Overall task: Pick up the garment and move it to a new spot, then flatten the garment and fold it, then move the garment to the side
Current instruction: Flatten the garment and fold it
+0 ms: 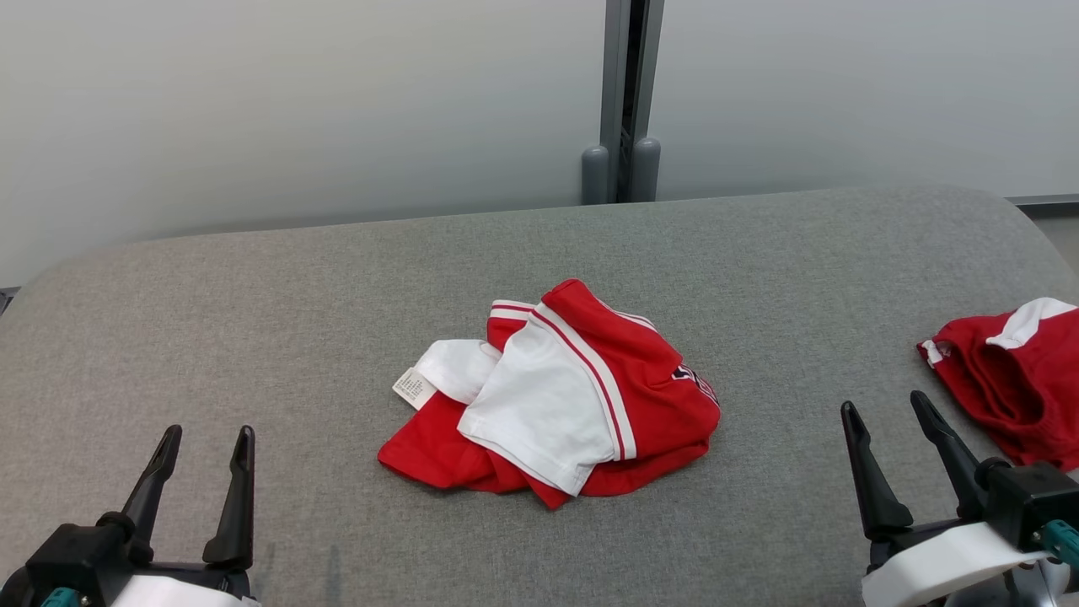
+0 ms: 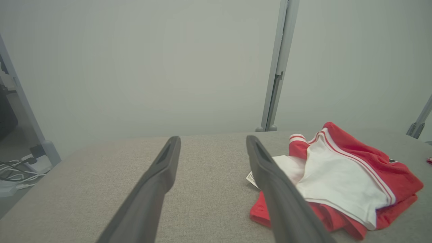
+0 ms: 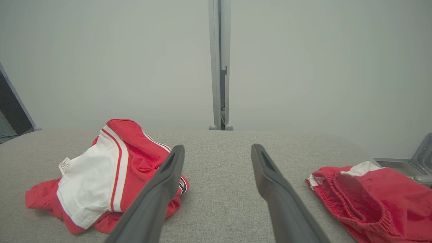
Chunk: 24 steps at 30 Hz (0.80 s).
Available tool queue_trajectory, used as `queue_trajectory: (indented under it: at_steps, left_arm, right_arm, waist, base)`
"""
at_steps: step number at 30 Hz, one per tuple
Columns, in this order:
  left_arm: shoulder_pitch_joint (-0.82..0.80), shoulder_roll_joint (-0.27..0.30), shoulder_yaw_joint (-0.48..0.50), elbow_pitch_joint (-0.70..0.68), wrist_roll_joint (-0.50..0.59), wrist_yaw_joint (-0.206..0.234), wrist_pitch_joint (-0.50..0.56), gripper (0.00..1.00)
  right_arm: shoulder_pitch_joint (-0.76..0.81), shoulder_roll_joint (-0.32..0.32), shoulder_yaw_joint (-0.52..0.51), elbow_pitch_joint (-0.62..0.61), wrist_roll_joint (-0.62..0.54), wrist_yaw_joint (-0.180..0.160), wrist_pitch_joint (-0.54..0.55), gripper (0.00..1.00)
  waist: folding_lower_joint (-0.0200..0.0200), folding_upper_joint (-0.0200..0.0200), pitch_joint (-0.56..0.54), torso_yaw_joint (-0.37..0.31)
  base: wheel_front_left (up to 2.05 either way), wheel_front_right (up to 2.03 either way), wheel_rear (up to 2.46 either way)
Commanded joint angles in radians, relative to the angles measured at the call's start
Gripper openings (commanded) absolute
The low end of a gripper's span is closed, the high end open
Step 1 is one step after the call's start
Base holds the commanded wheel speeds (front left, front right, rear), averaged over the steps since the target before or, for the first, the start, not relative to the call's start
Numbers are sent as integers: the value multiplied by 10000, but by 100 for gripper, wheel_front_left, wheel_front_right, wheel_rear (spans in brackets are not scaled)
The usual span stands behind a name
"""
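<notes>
In the head view the garment (image 1: 548, 396), a red and white crumpled heap with its label (image 1: 413, 388) turned out, lies near the middle of the grey bench (image 1: 253, 320), well apart from both hands. The left hand (image 1: 209, 432) sits open at the near left corner and the right hand (image 1: 883, 401) open at the near right, each holding nothing. A second red garment (image 1: 1011, 379) lies at the right edge, just beside the right hand. The likeliest slip, I judge, is that this hand catches the wrong cloth, or that a move to the right lands one piece on the other. The left half of the bench and the strip along the far edge are bare and give the best room. In the left wrist view the spread fingers (image 2: 158, 175) point across bare cloth towards the far edge, with the garment off to their right. Its layers overlap loosely, so a pinch on the top white panel alone would probably drag the rest in a trailing bundle. Cables (image 2: 17, 168) lie on the floor past the left edge. In the right wrist view the heap lies left of the open fingers and the other piece right of them, with a bare lane between.
</notes>
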Motion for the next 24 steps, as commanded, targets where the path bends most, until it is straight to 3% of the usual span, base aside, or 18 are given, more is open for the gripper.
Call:
queue_trajectory:
  at_steps: [1, 24]
  left_arm:
    - [50, 79, 2, -48, 26, 64, -3, 100]
    - [-107, 66, -155, -345, 46, 362, 191, 100]
  right_arm:
    - [64, 4, -56, -41, 4, 1, 4, 100]
    - [-247, -61, -50, 57, 21, 1, -3, 100]
  waist:
    - [0, 0, 3, 2]
    - [0, 0, 213, 243]
  base:
    - [0, 0, 0]
    - [0, 0, 0]
